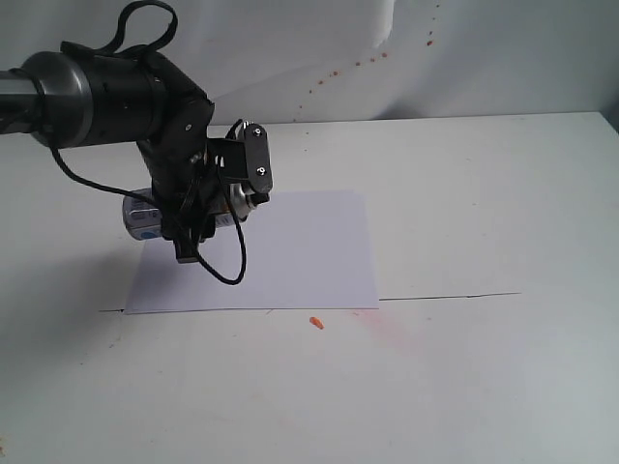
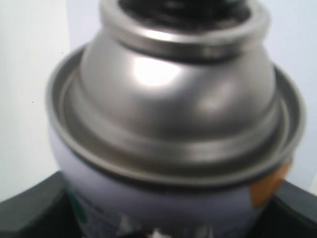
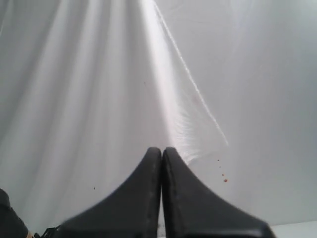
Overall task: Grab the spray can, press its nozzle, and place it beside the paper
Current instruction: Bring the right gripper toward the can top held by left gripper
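Close on the spray can point(image 2: 168, 124), blurred, its silver dome filling the view. Black nozzle point(image 2: 183, 7) was cut off at the frame edge. Orange mark point(image 2: 267, 186) sat below the rim. The left gripper point(image 2: 168, 220) clasped the can body, dark fingers point(image 2: 34, 208) on both sides.

The paper point(image 1: 290, 251) is lying mid-frame on the table point(image 1: 484, 193). The can point(image 1: 143, 217) is hovering over the paper's upper left corner; a speck point(image 1: 315, 322) is sitting just below its lower edge.
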`<state>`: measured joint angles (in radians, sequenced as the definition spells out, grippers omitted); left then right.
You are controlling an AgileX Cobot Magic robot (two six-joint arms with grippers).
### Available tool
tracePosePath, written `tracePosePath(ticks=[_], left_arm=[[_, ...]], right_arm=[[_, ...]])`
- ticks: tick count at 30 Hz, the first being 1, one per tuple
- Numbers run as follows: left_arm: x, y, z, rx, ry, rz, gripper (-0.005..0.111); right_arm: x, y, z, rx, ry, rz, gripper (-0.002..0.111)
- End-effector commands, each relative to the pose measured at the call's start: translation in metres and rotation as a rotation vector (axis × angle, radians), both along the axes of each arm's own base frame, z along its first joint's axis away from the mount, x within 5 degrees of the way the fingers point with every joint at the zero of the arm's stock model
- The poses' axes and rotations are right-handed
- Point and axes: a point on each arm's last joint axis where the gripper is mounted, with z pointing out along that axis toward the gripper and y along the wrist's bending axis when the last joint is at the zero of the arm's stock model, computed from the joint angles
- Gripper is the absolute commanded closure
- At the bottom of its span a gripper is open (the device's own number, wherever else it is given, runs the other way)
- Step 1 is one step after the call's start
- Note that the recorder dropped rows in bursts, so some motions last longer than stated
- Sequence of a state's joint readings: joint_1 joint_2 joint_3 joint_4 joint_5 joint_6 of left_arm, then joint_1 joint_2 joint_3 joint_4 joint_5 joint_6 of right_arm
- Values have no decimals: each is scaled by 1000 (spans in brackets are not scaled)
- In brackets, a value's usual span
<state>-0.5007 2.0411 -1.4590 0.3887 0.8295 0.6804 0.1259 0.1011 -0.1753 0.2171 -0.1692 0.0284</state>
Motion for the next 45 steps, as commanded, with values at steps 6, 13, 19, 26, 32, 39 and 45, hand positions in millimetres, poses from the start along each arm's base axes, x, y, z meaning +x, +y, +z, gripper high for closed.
tracePosePath(ticks=[6,13,19,26,32,39,45], left_arm=[[2,1,10,-2,-30,-8,107],[2,1,10,-3,-25,-3,107],[2,1,10,0,-22,1,107],[1,2,10,3,-17,3,107],[1,2,9,9,-10,6,107],[0,3,9,17,0,11,107],[-1,3,9,19,3,12,107]], right_arm=[[82,15,49,-89,446,54,108],[168,34,25,-201,991,175,108],[230,50,-20,-224,1227,294,108],[276,59,-50,-68,1249,286,108],[295,56,-52,95,1121,183,108],[320,69,-59,60,1187,310,108],[358,83,-64,59,1315,500,108]])
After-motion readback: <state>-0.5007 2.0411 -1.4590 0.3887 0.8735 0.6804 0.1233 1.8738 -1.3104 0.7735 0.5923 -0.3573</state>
